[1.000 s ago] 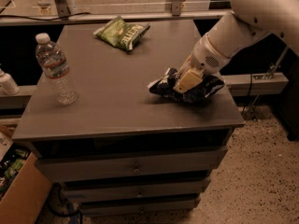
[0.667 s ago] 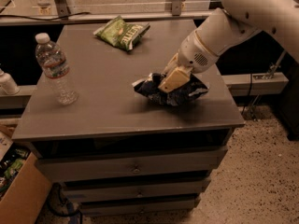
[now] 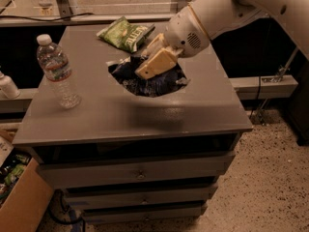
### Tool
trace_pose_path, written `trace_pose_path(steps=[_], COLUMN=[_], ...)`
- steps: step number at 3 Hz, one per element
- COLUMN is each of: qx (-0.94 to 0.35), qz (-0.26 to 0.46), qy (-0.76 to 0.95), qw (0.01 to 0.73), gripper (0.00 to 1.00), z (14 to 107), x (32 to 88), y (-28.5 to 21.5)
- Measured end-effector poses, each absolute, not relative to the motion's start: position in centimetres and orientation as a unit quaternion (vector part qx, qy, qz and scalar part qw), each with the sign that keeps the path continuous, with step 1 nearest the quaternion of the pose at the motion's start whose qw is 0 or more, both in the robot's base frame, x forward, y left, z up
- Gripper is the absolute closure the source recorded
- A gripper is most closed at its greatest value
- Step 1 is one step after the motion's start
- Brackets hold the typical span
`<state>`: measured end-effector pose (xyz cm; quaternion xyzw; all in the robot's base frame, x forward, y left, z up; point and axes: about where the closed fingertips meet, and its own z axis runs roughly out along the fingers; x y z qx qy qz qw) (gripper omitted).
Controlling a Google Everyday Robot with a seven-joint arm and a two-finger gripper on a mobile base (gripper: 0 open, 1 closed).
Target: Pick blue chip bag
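Observation:
The blue chip bag [image 3: 150, 83] is dark navy and crinkled. It hangs over the middle of the grey cabinet top [image 3: 203, 115] and casts a shadow below it. My gripper [image 3: 152, 64] comes in from the upper right on a white arm. Its tan fingers [image 3: 157, 62] are shut on the top of the bag and cover part of it.
A green chip bag [image 3: 126, 33] lies at the back of the top. A clear water bottle [image 3: 58, 71] stands at the left. The cabinet has drawers [image 3: 140, 175] in front. A cardboard box [image 3: 19, 197] sits on the floor at lower left.
The gripper has carried the blue chip bag from the right side of the top leftward toward the middle and lifted it off the surface.

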<state>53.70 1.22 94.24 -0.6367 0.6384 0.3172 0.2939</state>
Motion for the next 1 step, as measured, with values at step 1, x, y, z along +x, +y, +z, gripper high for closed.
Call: trace_pose_path(steps=[1], qx=[-0.637], qz=[0.317], qy=[0.638], qw=[0.294], gripper=[1.00], z=[94.24], x=[53.69], y=[1.23])
